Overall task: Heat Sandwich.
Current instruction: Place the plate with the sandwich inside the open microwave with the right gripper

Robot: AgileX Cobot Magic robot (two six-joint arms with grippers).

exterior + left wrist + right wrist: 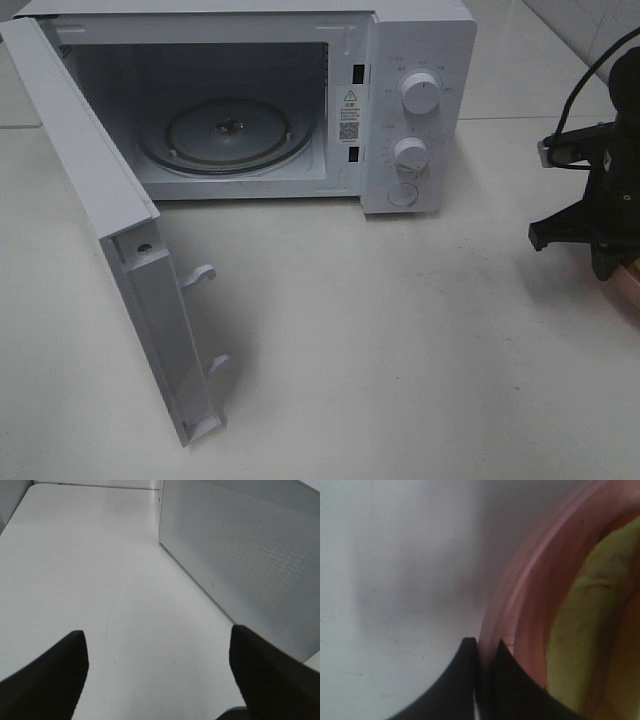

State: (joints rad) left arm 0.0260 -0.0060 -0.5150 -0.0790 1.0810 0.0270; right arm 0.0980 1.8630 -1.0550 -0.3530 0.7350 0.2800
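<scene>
sandwich is lying on the pink plate. in the right wrist view it is showing only as a blurred yellowish-green and pale patch inside the plate's raised rim, too close to the lens for its layers to be told apart. the right gripper is clamping that rim. its two black fingertips are pressing together with the thin edge between them, one on the outer side of the plate and one on the inner side.

in the exterior high view the right arm is hanging over the far right edge of the white table. a sliver of the plate is peeking out beneath it at the border of the picture, well apart from the microwave. the sandwich itself is hiding under the arm there.

the microwave is standing at the back of the table with its door swinging wide open to the left, and two latch hooks are sticking out of the door's free edge. the glass turntable is sitting on the cavity floor. two round knobs are sitting one above the other on the panel to the right of the cavity.

the left gripper is hovering over the tabletop with its black fingers standing wide apart and closing on no object. just beside it a perforated white panel is rising from the table. whether that panel is the door's outer face or the oven's side, i cannot tell.
</scene>
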